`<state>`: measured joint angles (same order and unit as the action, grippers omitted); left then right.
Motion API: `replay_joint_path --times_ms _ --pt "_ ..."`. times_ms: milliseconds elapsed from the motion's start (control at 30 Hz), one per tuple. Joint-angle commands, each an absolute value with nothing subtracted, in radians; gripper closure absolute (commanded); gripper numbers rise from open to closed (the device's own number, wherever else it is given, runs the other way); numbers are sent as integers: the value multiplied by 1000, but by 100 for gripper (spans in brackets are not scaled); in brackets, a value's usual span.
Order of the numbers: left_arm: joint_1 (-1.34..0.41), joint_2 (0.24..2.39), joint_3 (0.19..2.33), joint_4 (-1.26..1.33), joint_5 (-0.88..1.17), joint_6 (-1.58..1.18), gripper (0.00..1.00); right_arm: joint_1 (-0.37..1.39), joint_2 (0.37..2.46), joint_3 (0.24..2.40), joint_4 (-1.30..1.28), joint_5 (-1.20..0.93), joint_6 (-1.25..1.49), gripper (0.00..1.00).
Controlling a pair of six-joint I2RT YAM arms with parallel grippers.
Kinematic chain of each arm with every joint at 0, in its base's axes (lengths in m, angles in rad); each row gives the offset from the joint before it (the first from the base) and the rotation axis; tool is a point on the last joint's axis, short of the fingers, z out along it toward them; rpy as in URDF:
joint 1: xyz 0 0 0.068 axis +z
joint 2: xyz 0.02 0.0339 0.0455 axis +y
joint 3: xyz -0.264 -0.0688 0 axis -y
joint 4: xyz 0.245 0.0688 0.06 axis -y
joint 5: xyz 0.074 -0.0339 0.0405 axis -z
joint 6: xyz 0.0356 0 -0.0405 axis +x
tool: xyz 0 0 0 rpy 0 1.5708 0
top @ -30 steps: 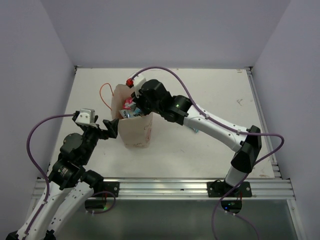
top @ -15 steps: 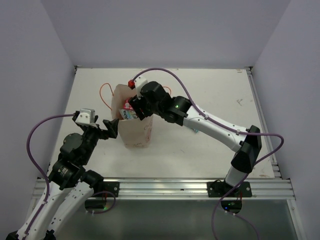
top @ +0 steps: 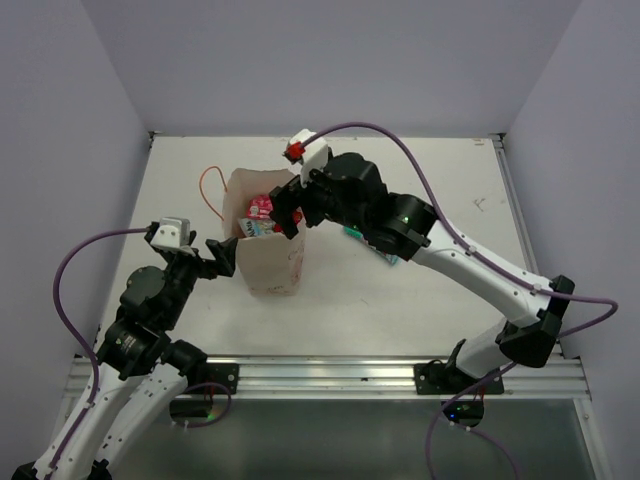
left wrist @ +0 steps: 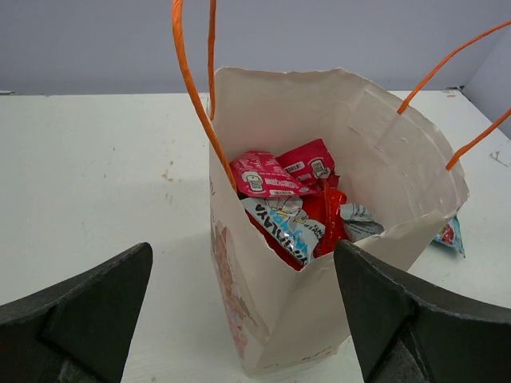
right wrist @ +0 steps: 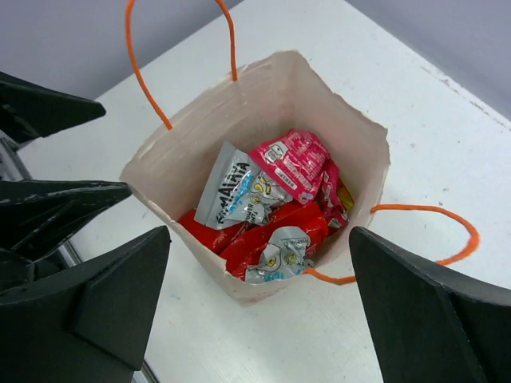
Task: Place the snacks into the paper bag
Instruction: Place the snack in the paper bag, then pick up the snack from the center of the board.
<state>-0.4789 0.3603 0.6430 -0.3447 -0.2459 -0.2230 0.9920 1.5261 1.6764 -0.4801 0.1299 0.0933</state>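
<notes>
Right pincer released, empty, above paper bag. Teal packet outside bag, toward right bench edge; right arm nearer. Left pincer released.

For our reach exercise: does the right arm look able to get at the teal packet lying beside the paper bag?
Probably yes: the teal packet lies uncovered outside the paper bag on that arm's side, and the right claw hangs open, empty.

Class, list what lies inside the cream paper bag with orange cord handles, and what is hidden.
Inside the cream paper bag: a magenta packet, a light blue-silver packet and red packets, piled up. Anything beneath the pile, and the bag's floor, is covered.
</notes>
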Motion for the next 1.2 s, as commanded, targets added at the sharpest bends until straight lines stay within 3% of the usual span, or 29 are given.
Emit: replay_joint_path --times_ms 0,367,767,1167 --pt "-477 364 640 -301 -241 -206 0 991 1447 1657 -429 123 103 1" --pt "-477 359 640 -299 -239 -206 0 938 1322 1582 -523 350 139 2" --pt "-477 360 640 -299 -241 -206 0 643 1216 1350 -488 298 225 2" --pt "-477 356 640 -301 -242 -206 0 367 1360 1180 -381 69 299 4"
